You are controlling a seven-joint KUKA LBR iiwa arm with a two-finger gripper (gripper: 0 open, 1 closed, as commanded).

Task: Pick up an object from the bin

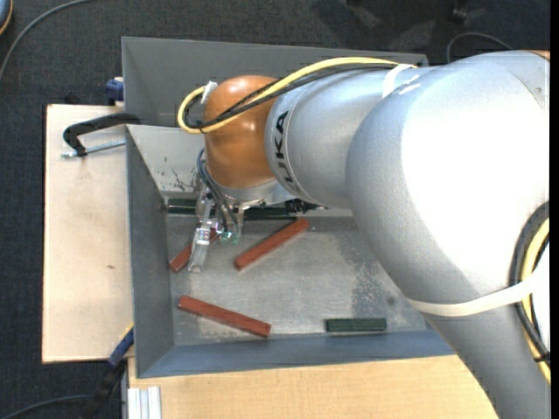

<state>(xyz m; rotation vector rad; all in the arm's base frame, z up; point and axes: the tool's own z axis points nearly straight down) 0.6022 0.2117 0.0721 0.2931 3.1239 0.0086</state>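
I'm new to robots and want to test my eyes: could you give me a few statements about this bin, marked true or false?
The tool hangs over the bin's left part, by a short red-brown bar. True.
A dark green bar lies by the bin's lower wall. True.
The long red-brown bar left of it stands upright. False: it lies flat.
The arm enters from the left. False: from the right.

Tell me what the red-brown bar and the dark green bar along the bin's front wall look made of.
Red-brown bar: matte, straight-edged, even colour; painted wood or plastic, can't tell which. Dark green bar: same matte, rigid look, likely the same material.
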